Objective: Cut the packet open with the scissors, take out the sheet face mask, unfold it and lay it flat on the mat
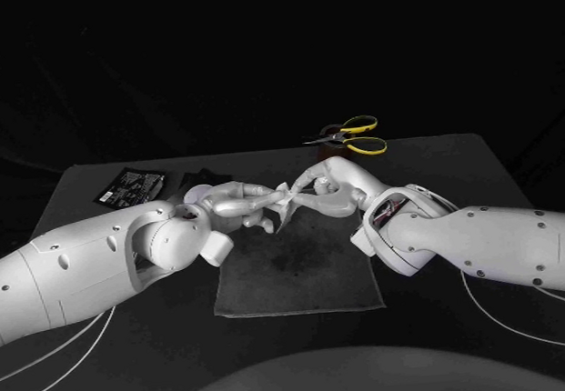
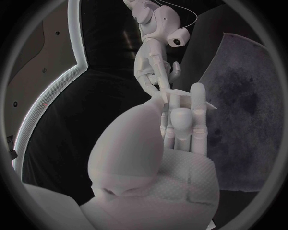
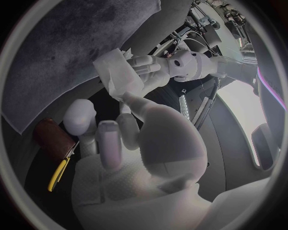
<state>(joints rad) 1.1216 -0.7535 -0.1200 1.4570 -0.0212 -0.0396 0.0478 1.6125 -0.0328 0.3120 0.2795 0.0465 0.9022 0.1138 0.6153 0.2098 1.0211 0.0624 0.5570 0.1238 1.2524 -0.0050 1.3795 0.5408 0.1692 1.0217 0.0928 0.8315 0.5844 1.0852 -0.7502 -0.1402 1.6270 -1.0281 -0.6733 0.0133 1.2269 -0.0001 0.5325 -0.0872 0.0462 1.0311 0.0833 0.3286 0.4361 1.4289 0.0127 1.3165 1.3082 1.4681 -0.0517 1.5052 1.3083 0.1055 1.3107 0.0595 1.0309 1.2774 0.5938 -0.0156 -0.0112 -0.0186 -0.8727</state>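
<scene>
The white sheet mask (image 1: pixel 283 208), still folded, hangs just above the far end of the grey mat (image 1: pixel 295 272). My left hand (image 1: pixel 237 202) pinches it from one side and my right hand (image 1: pixel 328 186) pinches it from the other, fingertips meeting at the mask. The right wrist view shows the crumpled mask (image 3: pixel 117 72) in the left hand's fingers (image 3: pixel 147 64), with my right hand (image 3: pixel 120 143) reaching its lower edge. The left wrist view has my left hand (image 2: pixel 180 124) meeting the right hand (image 2: pixel 153 62). The black packet (image 1: pixel 130 185) lies at the far left. The yellow-handled scissors (image 1: pixel 351 135) lie on a brown cup at the table's far edge.
The mat (image 2: pixel 252 105) is bare below the hands and runs toward the table's front. The scissors' yellow handle (image 3: pixel 57 172) shows beside my right palm. A small dark scrap (image 1: pixel 210 176) lies between the packet and my left hand.
</scene>
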